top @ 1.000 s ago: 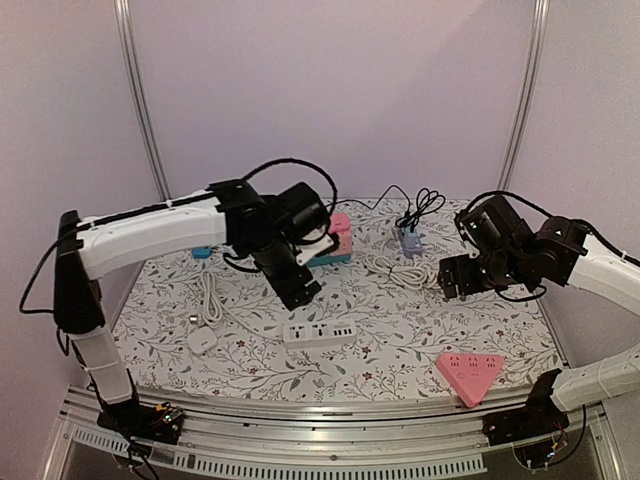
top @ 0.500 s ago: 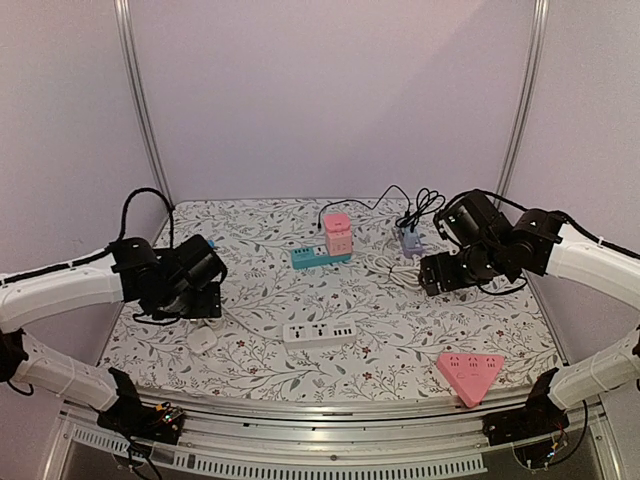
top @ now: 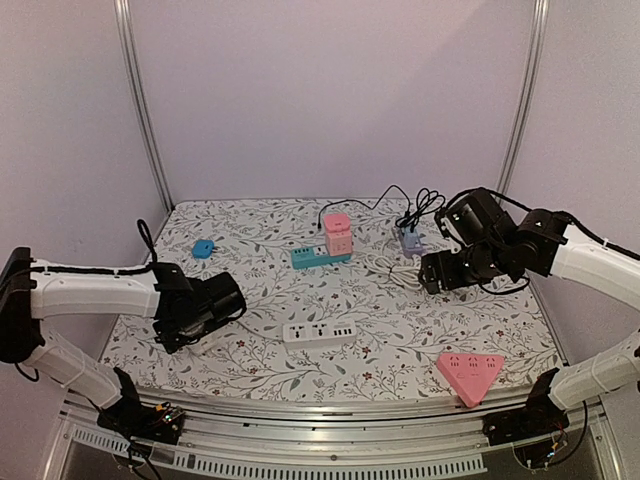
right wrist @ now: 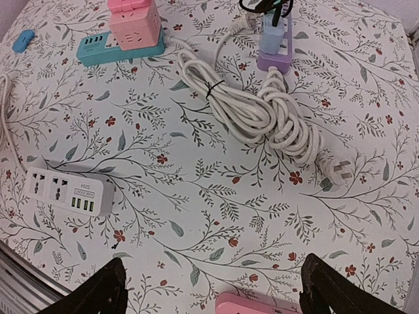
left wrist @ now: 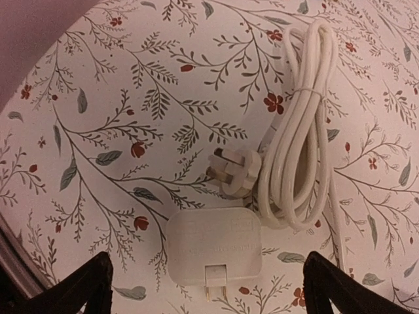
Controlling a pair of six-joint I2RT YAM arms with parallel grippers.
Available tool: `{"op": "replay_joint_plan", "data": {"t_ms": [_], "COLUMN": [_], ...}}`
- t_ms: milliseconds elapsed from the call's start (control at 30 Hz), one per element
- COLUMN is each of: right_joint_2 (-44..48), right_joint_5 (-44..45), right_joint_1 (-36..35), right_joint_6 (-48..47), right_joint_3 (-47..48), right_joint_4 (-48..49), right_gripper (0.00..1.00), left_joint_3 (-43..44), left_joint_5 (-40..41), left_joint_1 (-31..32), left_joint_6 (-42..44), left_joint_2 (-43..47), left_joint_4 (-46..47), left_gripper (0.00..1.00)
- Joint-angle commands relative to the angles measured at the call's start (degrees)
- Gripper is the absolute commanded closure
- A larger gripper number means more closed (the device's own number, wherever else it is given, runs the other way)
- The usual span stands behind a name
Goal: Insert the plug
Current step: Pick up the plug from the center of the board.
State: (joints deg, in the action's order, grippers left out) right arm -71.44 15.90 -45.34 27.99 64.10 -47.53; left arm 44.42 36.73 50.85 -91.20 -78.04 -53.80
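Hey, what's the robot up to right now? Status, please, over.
Left gripper open over white plug. Right gripper open, empty. Plug lying loose, not inserted. White adapter close beside it.

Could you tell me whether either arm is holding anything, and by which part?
Nothing is held: the left gripper hangs open above the white adapter, the right gripper open above the table.

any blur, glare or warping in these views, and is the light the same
Top external: sharp, even pinkish light, no glare. Left wrist: dimmer, warmer, table edge bowed, adapter in focus. Right wrist: brighter, sharp, edge curved at bottom left.
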Motion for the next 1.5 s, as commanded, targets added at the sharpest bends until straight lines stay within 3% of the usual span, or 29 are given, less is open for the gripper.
{"op": "replay_joint_plan", "data": {"t_ms": [0, 167, 433, 733, 933, 1033, 1233, 1467], "right_joint_2": [1.72, 2.38, 0.21, 1.65, 0.28, -0.01, 0.16, -0.08], "right_joint_5": [0.6, 1.25, 0.6, 1.65, 1.25, 1.1, 1.11, 0.77], "right_joint_1": [0.17, 0.23, 0.15, 0.22, 0.22, 0.21, 0.17, 0.21], "right_joint_6": [0.14, 0.38, -0.08, -0.05, -0.47, -0.35, -0.51, -0.89], "right_joint_3": [-1.12, -1.63, -0.77, -1.92, -0.94, -0.75, -0.4, 1.22], "right_joint_4": [-0.35, -0.24, 0.02, -0.2, -0.19, -0.14, -0.2, -0.17], "right_gripper": [0.1, 0.09, 0.1, 0.09, 0.1, 0.1, 0.1, 0.1], "left_joint_3": [1.12, -8.98, -4.4, -6.54, -8.5, -9.09, -10.14, -7.99], "left_joint_5": [-1.38, -12.06, -17.66, -18.24, -18.98, -19.17, -17.89, -13.37], "left_joint_1": [-1.92, -10.83, -11.83, -12.26, -12.33, -12.35, -12.27, -11.3], "left_joint_6": [-2.5, 5.59, 15.88, 14.33, 14.31, 14.13, 15.22, 19.61], "left_joint_2": [-2.26, 0.49, -7.27, -7.02, -5.19, -4.68, -0.09, 11.58], "left_joint_4": [-0.6, 15.57, 19.0, 19.25, 19.25, 19.13, 18.2, 12.02], "left_gripper": [0.0, 0.0, 0.01, 0.04, 0.26, 0.5, 0.84, 0.97]}}
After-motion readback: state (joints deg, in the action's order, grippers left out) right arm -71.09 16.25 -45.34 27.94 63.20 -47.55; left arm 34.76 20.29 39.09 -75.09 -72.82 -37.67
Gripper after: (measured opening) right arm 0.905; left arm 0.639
